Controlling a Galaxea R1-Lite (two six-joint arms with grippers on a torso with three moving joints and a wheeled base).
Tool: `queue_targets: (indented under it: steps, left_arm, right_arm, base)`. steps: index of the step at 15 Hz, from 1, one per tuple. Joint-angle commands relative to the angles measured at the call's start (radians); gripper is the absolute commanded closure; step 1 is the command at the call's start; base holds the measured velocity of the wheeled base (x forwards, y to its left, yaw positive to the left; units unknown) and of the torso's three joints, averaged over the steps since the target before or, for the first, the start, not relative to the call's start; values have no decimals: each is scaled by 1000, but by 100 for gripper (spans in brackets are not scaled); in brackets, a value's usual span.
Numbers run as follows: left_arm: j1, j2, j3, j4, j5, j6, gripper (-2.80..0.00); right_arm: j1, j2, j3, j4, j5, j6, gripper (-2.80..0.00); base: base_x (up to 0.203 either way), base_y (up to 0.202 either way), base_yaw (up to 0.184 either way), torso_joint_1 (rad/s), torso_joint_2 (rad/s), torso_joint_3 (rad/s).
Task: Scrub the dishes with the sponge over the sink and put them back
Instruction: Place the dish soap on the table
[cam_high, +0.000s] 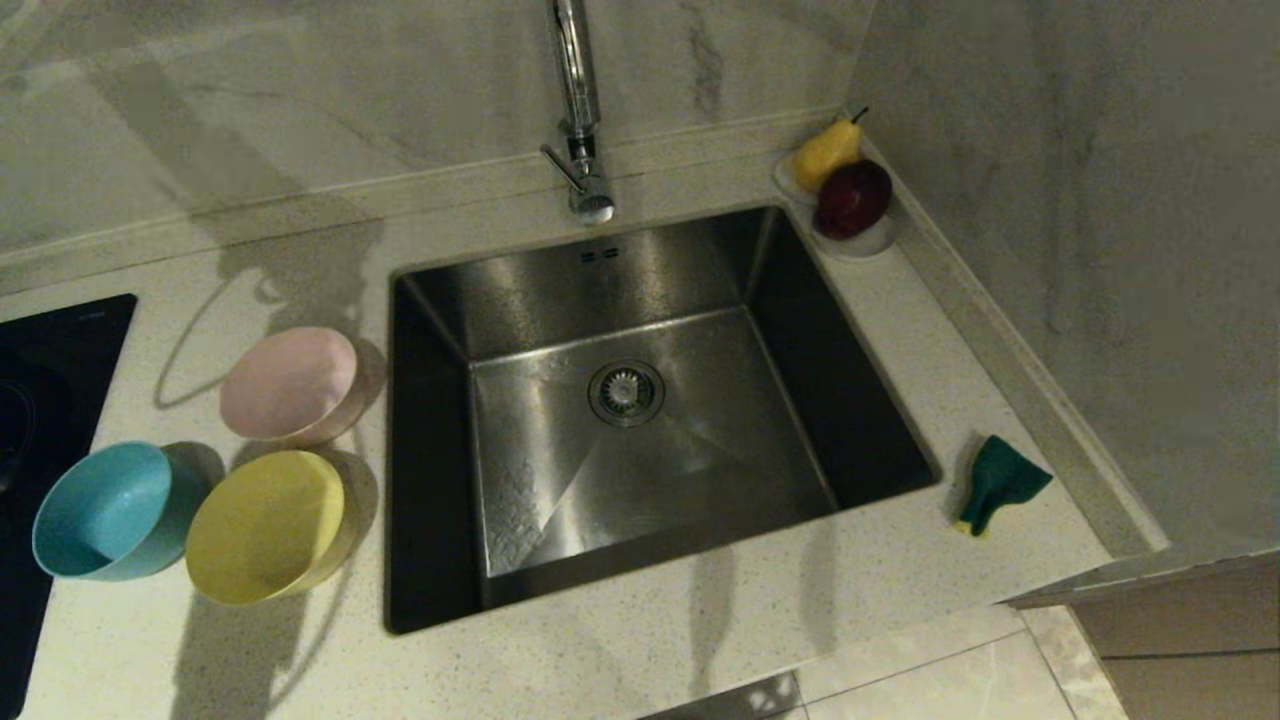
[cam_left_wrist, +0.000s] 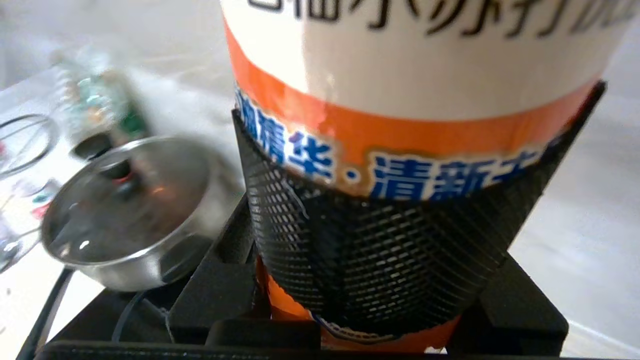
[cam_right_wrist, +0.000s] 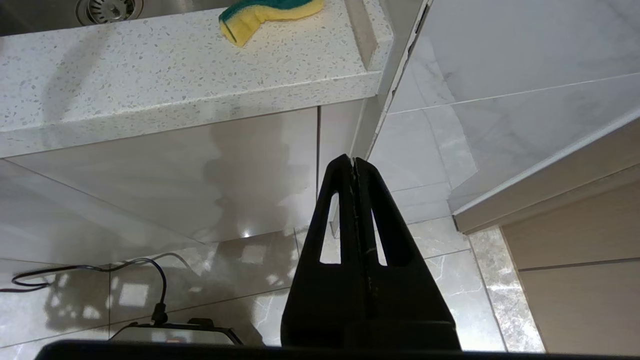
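Three bowls stand on the counter left of the sink (cam_high: 520, 290): pale pink (cam_high: 290, 385), light blue (cam_high: 105, 510) and yellow (cam_high: 268, 525). The sponge (cam_high: 1000, 482) lies bent on the counter right of the sink, green side up; the right wrist view shows its yellow foam (cam_right_wrist: 267, 15). Neither gripper appears in the head view. My left gripper (cam_left_wrist: 420, 150) is shut on a white and orange bottle (cam_left_wrist: 415, 60) with blue lettering, its black ribbed pads (cam_left_wrist: 380, 250) wrapped round it. My right gripper (cam_right_wrist: 353, 162) hangs shut and empty in front of the counter edge.
A chrome faucet (cam_high: 580, 120) rises behind the sink. A white dish (cam_high: 865, 240) with a pear and a dark red fruit sits in the back right corner. A black cooktop (cam_high: 50, 380) lies at the far left. A steel pot with a glass lid (cam_left_wrist: 130, 210) stands beside the bottle.
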Motion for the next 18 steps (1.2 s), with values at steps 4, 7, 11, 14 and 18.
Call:
queue_targets:
  steps: [4, 7, 11, 14, 18]
  left_arm:
    - [115, 244, 224, -501, 86, -5, 0]
    - [119, 366, 262, -664, 148, 12, 0]
    - [113, 525, 321, -931, 225, 100, 0]
    - [83, 605, 316, -957, 245, 96, 0]
    - [71, 653, 296, -961, 264, 91, 0]
  right_arm:
    - [0, 0, 0, 0, 0, 0, 0]
    - [1, 1, 0, 0, 0, 0, 0]
    - [0, 1, 0, 0, 0, 0, 0]
    - [0, 1, 0, 0, 0, 0, 0]
    - [0, 1, 0, 0, 0, 0, 0]
  base:
    - [0, 0, 0, 0, 0, 0]
    - [0, 0, 0, 0, 0, 0]
    - [0, 0, 0, 0, 0, 0]
    - [0, 0, 0, 0, 0, 0]
    - [0, 0, 0, 0, 0, 0]
